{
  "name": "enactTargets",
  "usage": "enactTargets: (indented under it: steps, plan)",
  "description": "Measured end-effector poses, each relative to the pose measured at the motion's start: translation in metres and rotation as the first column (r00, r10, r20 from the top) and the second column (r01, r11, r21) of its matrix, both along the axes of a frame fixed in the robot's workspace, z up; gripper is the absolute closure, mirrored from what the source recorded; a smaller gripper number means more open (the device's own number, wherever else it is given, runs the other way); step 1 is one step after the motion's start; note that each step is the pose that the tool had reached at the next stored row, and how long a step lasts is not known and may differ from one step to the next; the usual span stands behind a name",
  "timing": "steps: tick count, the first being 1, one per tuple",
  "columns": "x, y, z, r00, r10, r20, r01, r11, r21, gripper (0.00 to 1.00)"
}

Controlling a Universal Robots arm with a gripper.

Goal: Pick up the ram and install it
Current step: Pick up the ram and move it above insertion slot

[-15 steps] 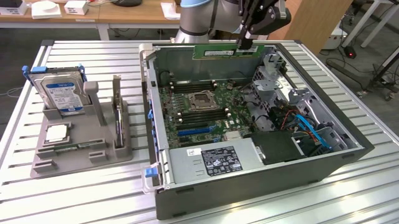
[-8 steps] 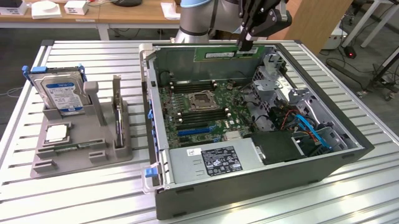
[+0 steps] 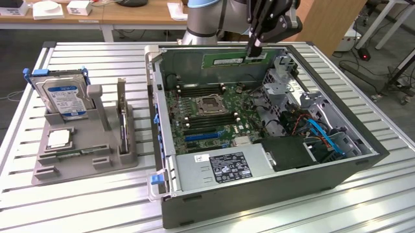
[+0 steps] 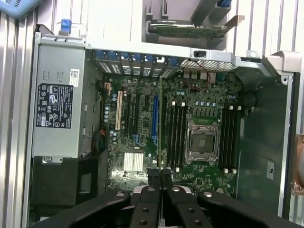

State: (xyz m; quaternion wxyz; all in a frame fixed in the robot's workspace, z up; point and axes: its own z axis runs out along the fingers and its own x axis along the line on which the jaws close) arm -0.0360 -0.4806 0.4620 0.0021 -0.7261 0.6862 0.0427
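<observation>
My gripper (image 3: 255, 50) is shut on the ram (image 3: 227, 59), a long green stick with a white label. It holds the stick level and on edge, by one end, above the far side of the open computer case (image 3: 155, 121). In the wrist view the ram (image 4: 160, 118) appears edge-on as a thin line running out from between the fingertips of the gripper (image 4: 160, 176), over the motherboard beside the black memory slots (image 4: 175, 133). A second ram (image 3: 121, 116) stands on edge in the grey holder (image 3: 77, 167) at the exterior view's left, and shows as a green strip (image 4: 187, 27) in the wrist view.
The holder also carries a silver hard drive (image 3: 65, 97) and a square processor chip (image 3: 58, 139). Inside the case are the processor socket (image 3: 211, 104), the grey power supply (image 3: 220, 167), a drive cage (image 3: 285, 87) and blue cables (image 3: 324, 136). Slatted metal table (image 3: 77, 204) underneath.
</observation>
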Motion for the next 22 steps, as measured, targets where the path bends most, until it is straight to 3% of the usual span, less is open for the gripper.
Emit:
enactTargets:
  steps: [22]
  plan:
    - [0.003,0.0,-0.0173,1.0,0.0,0.0,0.0,1.0,0.0003,0.89]
